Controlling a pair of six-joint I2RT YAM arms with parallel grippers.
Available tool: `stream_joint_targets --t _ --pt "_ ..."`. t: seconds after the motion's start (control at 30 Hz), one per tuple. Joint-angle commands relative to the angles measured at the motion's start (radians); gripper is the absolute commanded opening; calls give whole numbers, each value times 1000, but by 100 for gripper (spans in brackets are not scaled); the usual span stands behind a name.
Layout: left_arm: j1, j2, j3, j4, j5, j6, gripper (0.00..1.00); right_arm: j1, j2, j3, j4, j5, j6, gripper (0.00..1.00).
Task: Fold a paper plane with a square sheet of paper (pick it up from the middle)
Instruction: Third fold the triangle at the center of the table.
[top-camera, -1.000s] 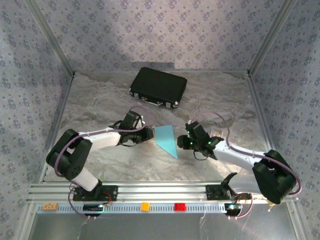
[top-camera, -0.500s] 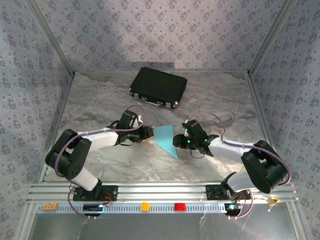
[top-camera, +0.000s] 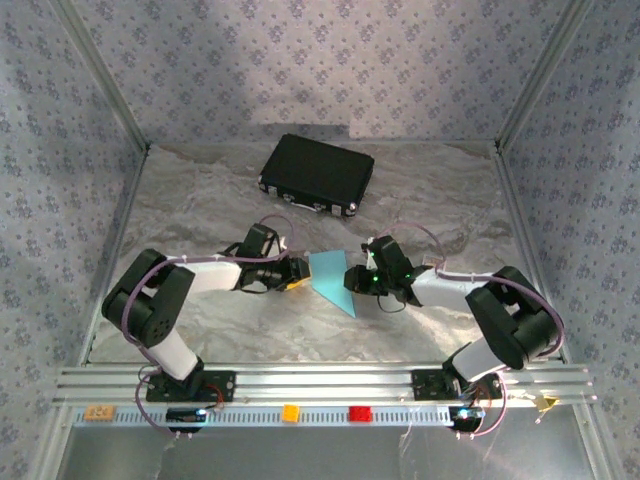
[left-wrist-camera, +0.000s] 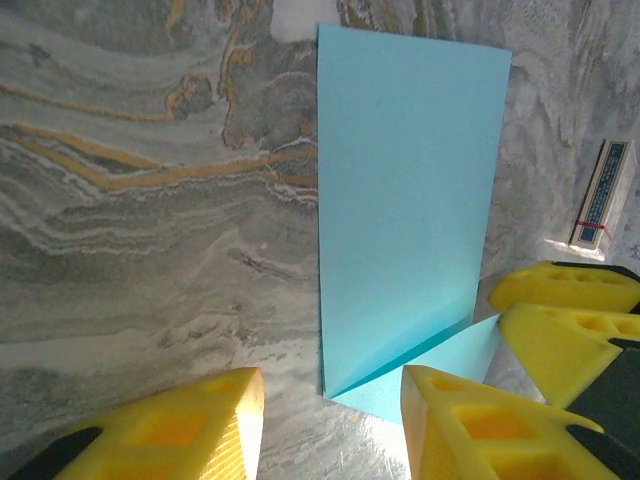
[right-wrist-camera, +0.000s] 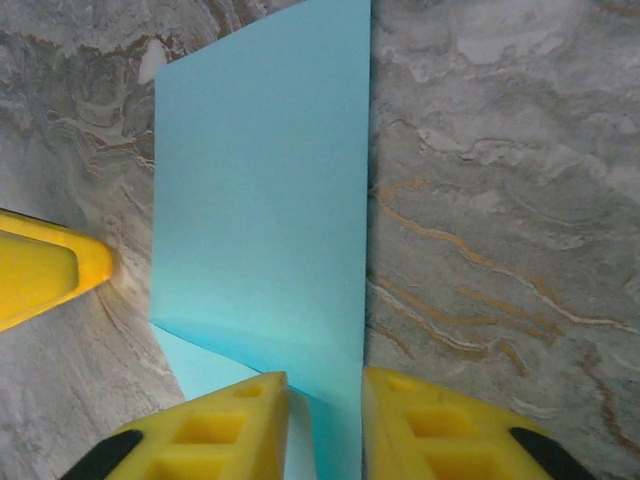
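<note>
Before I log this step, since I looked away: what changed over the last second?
The right end effector slid left to the light blue paper. Its jaws now straddle the paper's right edge and are not yet pinching it. The left end effector opened a little at the paper's left edge. The paper and the black case stayed put.

Sheet of paper (left-wrist-camera: 400, 200) looking thin, smooth, matt. Table (left-wrist-camera: 150, 200) showing marbled stone-look finish, faintly glossy. Left gripper fingers (left-wrist-camera: 470, 430) appearing matt moulded yellow plastic. Case (top-camera: 318, 168) showing matt black shell, shiny metal trim.
</note>
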Motion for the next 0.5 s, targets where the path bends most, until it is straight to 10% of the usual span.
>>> stream_joint_targets --t 0.0,0.47 --pt "4 11 25 12 28 -1 40 -8 5 4 32 -36 5 23" --pt "3 29 68 -2 41 0 49 -40 -39 -42 80 -84 6 10"
